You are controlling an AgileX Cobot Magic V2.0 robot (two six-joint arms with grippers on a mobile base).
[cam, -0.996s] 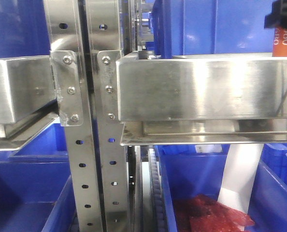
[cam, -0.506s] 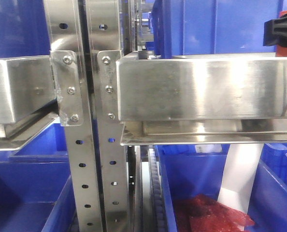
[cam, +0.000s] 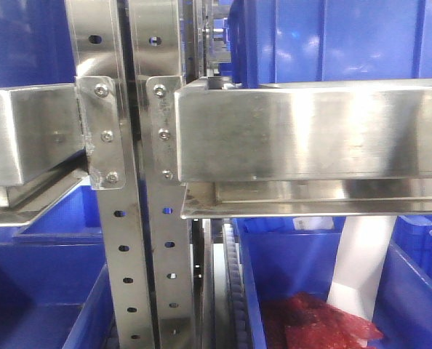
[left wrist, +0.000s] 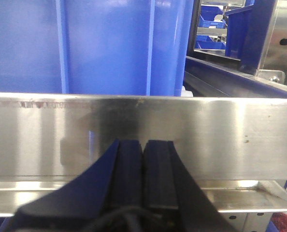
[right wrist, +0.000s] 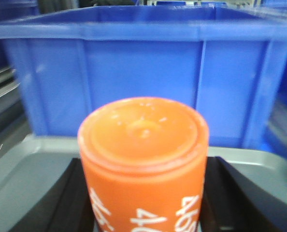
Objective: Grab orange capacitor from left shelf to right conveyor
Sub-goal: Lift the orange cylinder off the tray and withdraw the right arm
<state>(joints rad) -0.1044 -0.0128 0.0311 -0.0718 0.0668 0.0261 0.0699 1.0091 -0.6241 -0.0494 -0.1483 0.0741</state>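
Note:
The orange capacitor (right wrist: 143, 159), a cylinder with white "4680" lettering and a flat top, fills the middle of the right wrist view. My right gripper (right wrist: 144, 193) is shut on it, a black finger (right wrist: 61, 198) pressed against each side. The left shelf (cam: 303, 134) of shiny steel rails and perforated uprights fills the front view; neither gripper shows there. In the left wrist view my left gripper (left wrist: 143, 147) is shut and empty, its pads together just in front of a steel rail (left wrist: 221, 135). The right conveyor is out of view.
A big blue bin (right wrist: 143, 72) stands close behind the capacitor on a grey surface (right wrist: 18, 174). More blue bins (cam: 332, 40) sit on and under the shelf. A lower bin (cam: 412, 291) holds red material (cam: 318, 323) and a white strip (cam: 361, 262).
In the front view my right gripper and the capacitor were at the top right edge, rose and slid right, and are now out of that view.

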